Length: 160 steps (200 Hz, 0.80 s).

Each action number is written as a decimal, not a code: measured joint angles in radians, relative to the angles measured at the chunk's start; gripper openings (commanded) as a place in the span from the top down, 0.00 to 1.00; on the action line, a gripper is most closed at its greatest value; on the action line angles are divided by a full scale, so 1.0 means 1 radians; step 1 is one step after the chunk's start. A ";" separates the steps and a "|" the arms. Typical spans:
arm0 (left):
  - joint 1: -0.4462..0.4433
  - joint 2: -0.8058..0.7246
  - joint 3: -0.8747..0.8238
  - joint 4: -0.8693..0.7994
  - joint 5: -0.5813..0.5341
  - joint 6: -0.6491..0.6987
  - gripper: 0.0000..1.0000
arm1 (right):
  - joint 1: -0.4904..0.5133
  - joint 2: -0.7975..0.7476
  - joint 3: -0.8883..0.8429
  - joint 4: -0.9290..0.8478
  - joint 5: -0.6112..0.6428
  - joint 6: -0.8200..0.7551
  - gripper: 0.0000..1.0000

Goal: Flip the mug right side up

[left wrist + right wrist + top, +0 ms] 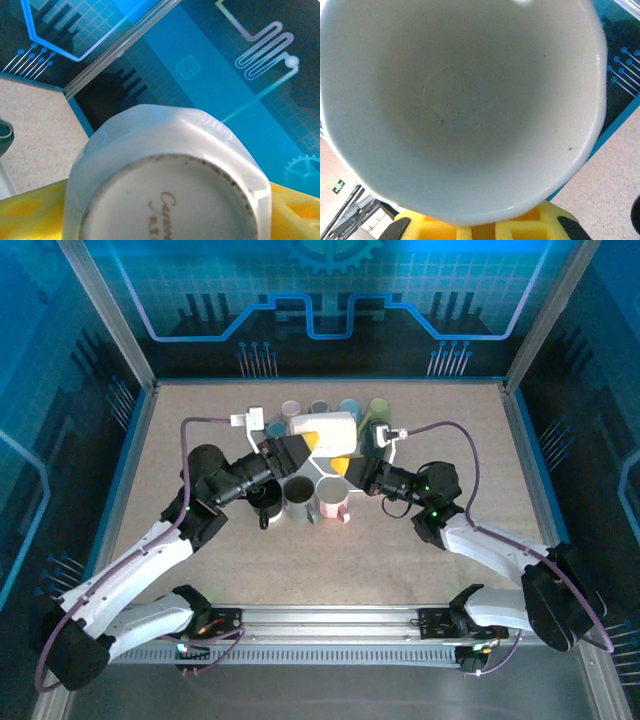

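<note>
While the mug [325, 427] lies sideways above the worktop [300, 560], its base faces the left gripper [303, 448], its mouth the right gripper [350, 468]. We cannot tell whether either gripper clamps it.

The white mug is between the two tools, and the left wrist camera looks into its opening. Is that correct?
No. The left wrist view shows the underside of the white mug, with lettering; the right wrist view looks into its opening. It is between the left tool and right tool.

Cool blue light, blurred wrist close-ups
</note>
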 measured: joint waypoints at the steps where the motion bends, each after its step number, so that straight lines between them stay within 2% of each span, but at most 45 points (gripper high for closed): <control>1: -0.001 -0.004 -0.001 -0.005 0.000 0.006 0.02 | 0.000 -0.003 -0.002 -0.005 0.000 0.000 0.98; 22: -0.011 -0.061 -0.011 -0.100 -0.002 0.053 0.01 | -0.020 -0.055 -0.022 -0.093 0.017 -0.010 1.00; 40: -0.011 -0.117 -0.003 -0.210 -0.019 0.113 0.01 | -0.050 -0.138 -0.033 -0.249 0.043 -0.057 1.00; 70: -0.013 -0.179 0.082 -0.468 -0.108 0.262 0.01 | -0.071 -0.313 0.027 -0.752 0.168 -0.272 1.00; 100: -0.013 -0.242 0.099 -0.652 -0.191 0.395 0.01 | -0.071 -0.401 0.146 -1.194 0.338 -0.490 1.00; 135: -0.013 -0.280 0.089 -0.751 -0.251 0.496 0.01 | -0.070 -0.398 0.253 -1.559 0.534 -0.678 1.00; 160: -0.013 -0.278 0.060 -0.762 -0.264 0.525 0.01 | -0.064 -0.323 0.298 -1.724 0.642 -0.769 1.00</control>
